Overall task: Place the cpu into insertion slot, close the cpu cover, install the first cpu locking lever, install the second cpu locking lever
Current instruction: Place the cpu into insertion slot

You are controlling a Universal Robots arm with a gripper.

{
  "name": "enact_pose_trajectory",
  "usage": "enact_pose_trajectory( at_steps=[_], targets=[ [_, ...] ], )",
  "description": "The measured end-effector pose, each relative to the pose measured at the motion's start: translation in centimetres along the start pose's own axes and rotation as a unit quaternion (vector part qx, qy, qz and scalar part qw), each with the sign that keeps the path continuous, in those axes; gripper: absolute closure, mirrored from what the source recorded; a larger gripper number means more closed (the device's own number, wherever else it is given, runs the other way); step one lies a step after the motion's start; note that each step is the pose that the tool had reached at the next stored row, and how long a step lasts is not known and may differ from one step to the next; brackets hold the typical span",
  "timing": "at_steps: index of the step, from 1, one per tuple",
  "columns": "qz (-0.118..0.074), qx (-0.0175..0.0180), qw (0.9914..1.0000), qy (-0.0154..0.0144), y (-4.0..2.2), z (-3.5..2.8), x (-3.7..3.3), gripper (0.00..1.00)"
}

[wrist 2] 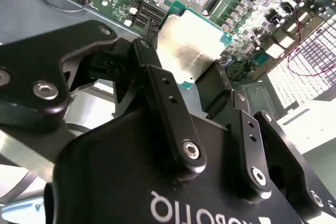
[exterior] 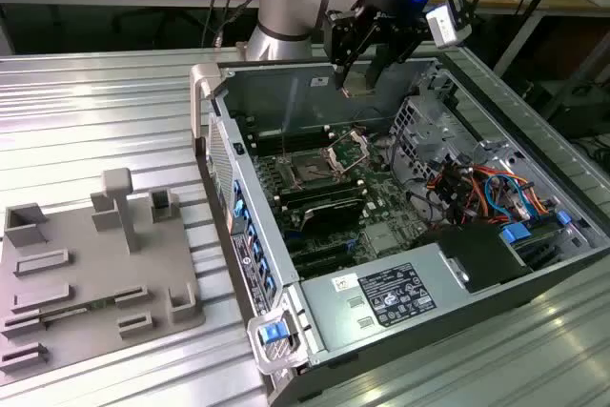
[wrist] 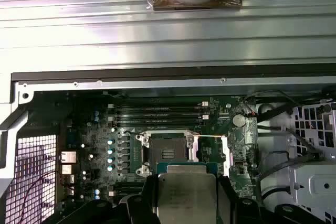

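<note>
**Item:** the cpu (wrist 2: 191, 45), a thin flat square with a dull grey metal top and a narrow green border along its edges.

**Location:** the cpu is in the air above the level of the insertion slot (wrist: 167, 153). It is offset to one side of the slot and touches neither the socket nor the motherboard (wrist: 94, 145) around it. In the exterior view it hangs well above the slot, inside the open computer case (exterior: 286, 92).

**Grip:** the gripper (wrist 2: 181, 72) pinches the cpu by two opposite edges, one black finger on each side. The metal top is bare between the fingers. In both wrist views the chip sits square between them, with no tilt apparent.

**Socket condition:** the insertion slot is open and holds no chip. The cpu cover (exterior: 351, 145) stands hinged up at one side of the slot, so nothing lies across the dark centre.

**Handling assessment:**
- The chip is judged light and fully rigid, so it should not flex or sag in the pinch.
- The metal top looks smooth and the edges are thin, which gives the fingers little to bear on. A slip or a twist in the grip is the chief risk.
- The underside of the chip and the contact field of the slot are judged delicate.
- The edge hold seen here is therefore the proper one. The faces should not be pressed or rubbed.
- Any contact with the slot is best made flat and light, never forced.
</note>
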State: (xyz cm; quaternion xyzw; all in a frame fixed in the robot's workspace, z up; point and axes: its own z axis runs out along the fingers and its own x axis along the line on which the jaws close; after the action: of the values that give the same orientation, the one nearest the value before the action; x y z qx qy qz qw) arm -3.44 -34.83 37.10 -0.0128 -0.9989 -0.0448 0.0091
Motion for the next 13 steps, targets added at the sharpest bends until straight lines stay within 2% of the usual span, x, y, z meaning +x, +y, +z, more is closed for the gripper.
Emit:
enact_pose_trajectory(
  at_steps=[6, 13],
  targets=[
    [0.001, 0.0, 1.0, 0.0, 0.0, 0.0, 0.0, 0.45],
    [0.016, -0.0003, 0.99987, -0.0014, 0.0, 0.01, 0.0, 0.45]
  ],
)
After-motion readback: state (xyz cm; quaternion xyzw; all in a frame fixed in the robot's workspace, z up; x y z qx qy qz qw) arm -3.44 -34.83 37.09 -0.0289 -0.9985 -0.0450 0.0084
